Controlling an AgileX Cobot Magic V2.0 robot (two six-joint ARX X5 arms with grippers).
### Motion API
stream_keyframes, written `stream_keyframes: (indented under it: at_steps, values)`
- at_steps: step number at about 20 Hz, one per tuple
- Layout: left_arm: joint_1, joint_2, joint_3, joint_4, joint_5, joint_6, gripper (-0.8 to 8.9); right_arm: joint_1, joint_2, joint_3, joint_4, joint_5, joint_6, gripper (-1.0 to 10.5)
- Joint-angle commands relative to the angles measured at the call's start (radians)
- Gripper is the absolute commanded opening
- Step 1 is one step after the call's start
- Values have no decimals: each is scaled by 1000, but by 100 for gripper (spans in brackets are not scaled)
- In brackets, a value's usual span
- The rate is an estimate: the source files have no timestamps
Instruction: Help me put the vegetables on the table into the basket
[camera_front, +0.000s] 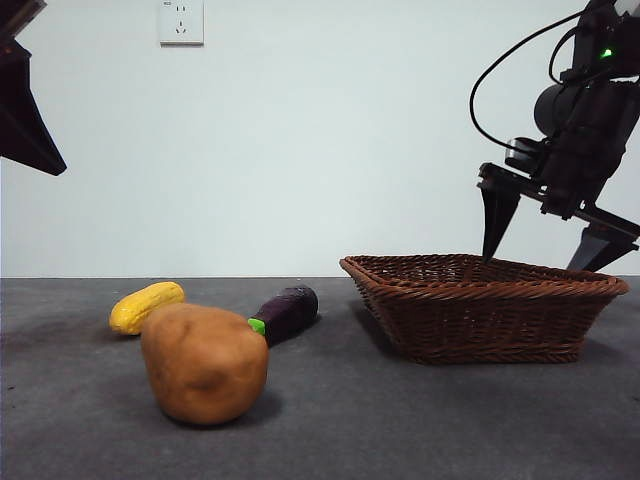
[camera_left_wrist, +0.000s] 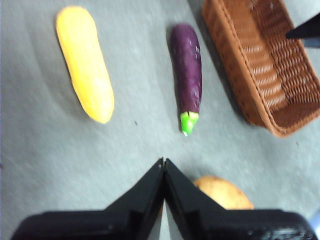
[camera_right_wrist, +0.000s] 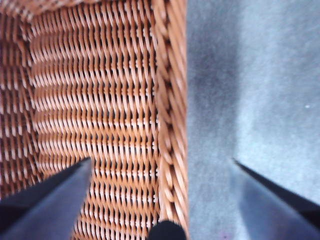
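Note:
The orange-brown potato (camera_front: 205, 362) lies on the table (camera_front: 320, 430) at the front left; it also shows in the left wrist view (camera_left_wrist: 223, 192). The yellow corn cob (camera_front: 146, 306) (camera_left_wrist: 84, 62) and the purple eggplant (camera_front: 287, 313) (camera_left_wrist: 187, 74) lie behind it. The brown wicker basket (camera_front: 482, 305) (camera_left_wrist: 260, 65) (camera_right_wrist: 100, 100) stands at the right and holds nothing I can see. My right gripper (camera_front: 545, 235) (camera_right_wrist: 162, 172) is open, its jaws astride the basket's rim, just above it. My left gripper (camera_left_wrist: 163, 162) is shut and empty, above the table near the potato and eggplant.
A white wall with a socket (camera_front: 181, 22) is behind the table. A black tip of the left arm (camera_front: 22, 110) shows at the top left corner. The right gripper's jaw tip (camera_left_wrist: 305, 32) shows over the basket in the left wrist view.

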Motion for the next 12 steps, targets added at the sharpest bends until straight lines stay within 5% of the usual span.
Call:
stream_keyframes:
  at_steps: [1, 5, 8, 12]
  values:
    - [-5, 3, 2, -28, 8, 11, -1, 2, 26, 3, -7, 0, -19, 304]
    - [-5, 5, 2, -69, 8, 11, -1, 2, 58, 3, -25, -2, -22, 303]
    - [-5, 6, 2, -90, 8, 6, -1, 3, 58, 3, -33, -2, -23, 81]
    - [-5, 41, 17, -98, 6, -31, -1, 3, 58, 3, -46, -2, -40, -17]
